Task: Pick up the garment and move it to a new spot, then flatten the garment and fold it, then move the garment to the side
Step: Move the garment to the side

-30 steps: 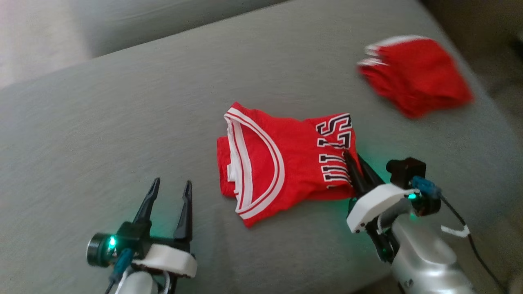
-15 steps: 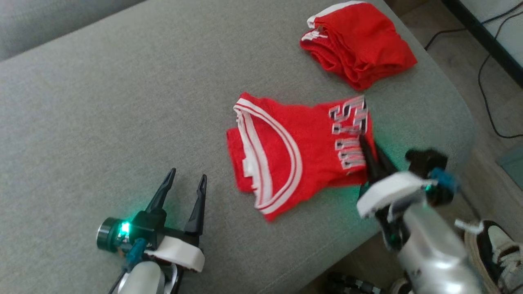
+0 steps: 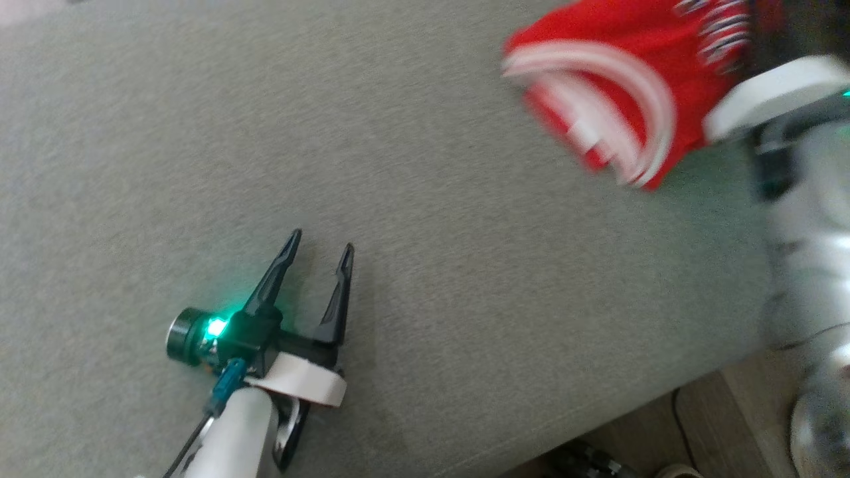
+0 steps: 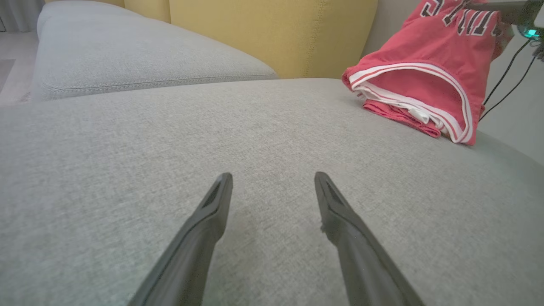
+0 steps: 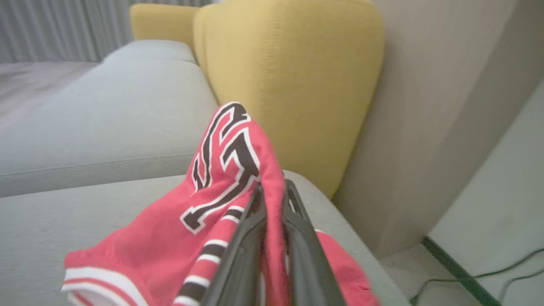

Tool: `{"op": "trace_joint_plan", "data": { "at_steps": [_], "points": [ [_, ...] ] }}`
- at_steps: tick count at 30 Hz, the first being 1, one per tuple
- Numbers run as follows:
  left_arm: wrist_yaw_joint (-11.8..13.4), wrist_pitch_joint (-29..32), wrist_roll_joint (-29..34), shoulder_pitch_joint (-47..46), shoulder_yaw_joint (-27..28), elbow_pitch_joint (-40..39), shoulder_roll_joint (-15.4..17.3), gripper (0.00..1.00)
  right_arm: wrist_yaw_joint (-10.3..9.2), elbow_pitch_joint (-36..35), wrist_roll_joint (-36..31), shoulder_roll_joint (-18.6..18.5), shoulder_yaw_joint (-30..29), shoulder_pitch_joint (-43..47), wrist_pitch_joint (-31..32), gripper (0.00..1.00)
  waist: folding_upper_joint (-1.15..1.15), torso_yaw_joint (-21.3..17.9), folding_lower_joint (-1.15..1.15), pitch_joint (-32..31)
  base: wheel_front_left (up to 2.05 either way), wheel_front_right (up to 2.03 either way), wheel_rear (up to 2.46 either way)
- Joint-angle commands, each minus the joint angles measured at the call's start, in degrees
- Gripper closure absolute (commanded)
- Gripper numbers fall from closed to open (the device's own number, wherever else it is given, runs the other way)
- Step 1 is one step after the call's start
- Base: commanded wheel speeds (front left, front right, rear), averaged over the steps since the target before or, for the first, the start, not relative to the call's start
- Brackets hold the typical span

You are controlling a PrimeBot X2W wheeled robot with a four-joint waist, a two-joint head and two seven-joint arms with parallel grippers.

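Observation:
The garment point(image 3: 617, 86), a red jersey with white-and-red striped trim and black-and-white print, shows blurred at the head view's top right. My right gripper point(image 5: 274, 187) is shut on its printed edge point(image 5: 225, 153), which hangs raised above the grey sofa seat point(image 3: 398, 166). In the left wrist view the garment point(image 4: 425, 76) slopes up to the right gripper point(image 4: 510, 8), while its trimmed opening still rests on the seat. Far to its left, my left gripper point(image 3: 321, 240) hovers open and empty just above the seat point(image 4: 272, 127), fingers spread point(image 4: 273, 176).
Yellow back cushions point(image 5: 293, 85) stand behind the seat, and a second grey seat cushion point(image 4: 127, 55) lies beyond a seam. The sofa's front edge point(image 3: 597, 425) drops to a wooden floor point(image 3: 730, 411). A black cable point(image 5: 480, 263) runs along the floor by the wall.
The camera has swung, so the whole head view has shifted. My right gripper has raised the garment's printed edge off the seat. The left gripper stays open.

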Motion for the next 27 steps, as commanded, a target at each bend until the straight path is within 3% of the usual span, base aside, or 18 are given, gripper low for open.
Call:
{"op": "trace_joint_plan", "data": {
  "at_steps": [1,5,6,7,12,16,21,27],
  "points": [
    [0.3,0.1,0.5,-0.6,2.4,0.6,1.3,0.00,-0.05,0.9,-3.6,-4.2,-3.5,-3.4,0.4,1.00,0.00,2.5,-0.01,1.8,0.00,0.00,0.00],
    [0.4,0.1,0.3,-1.4,2.5,0.3,1.2,0.00,-0.05,3.5,-8.8,-8.6,-10.1,-5.2,1.0,1.00,0.00,3.9,-0.01,2.3,0.00,0.00,0.00],
    [0.4,0.1,0.3,-1.6,2.5,0.2,1.2,0.00,-0.05,4.1,-10.6,-9.9,-12.4,-5.6,1.0,0.60,0.00,4.2,-0.01,2.4,0.00,0.00,0.00],
    [0.5,0.1,0.3,-1.7,2.5,0.1,1.1,0.00,-0.05,4.4,-12.6,-10.9,-14.7,-5.7,1.0,0.00,0.00,4.4,-0.01,2.4,0.00,0.00,0.00],
    [0.6,0.1,0.2,-1.9,2.9,-0.1,1.0,0.00,-0.05,3.3,-20.4,-9.6,-24.7,-5.6,0.2,0.00,0.00,4.8,-0.01,2.2,0.00,0.00,0.00],
    [0.9,0.1,0.1,-1.8,3.8,-0.2,1.1,0.00,-0.05,1.5,-23.1,-4.6,-25.6,-5.5,-1.0,0.00,0.00,4.7,-0.01,1.4,0.00,0.00,0.00],
    [2.3,0.1,-0.8,-1.4,6.0,-0.5,1.0,0.00,-0.05,-7.1,-18.1,3.3,-16.0,-1.6,-1.4,0.00,0.00,6.5,-0.01,-0.8,0.00,0.00,0.00],
    [4.1,0.1,-2.1,0.1,9.0,-1.1,0.7,0.00,-0.05,-19.1,-6.7,6.4,-3.0,13.3,-1.4,0.00,0.00,11.5,-0.01,-4.0,0.00,0.00,0.00]
  ]
}}
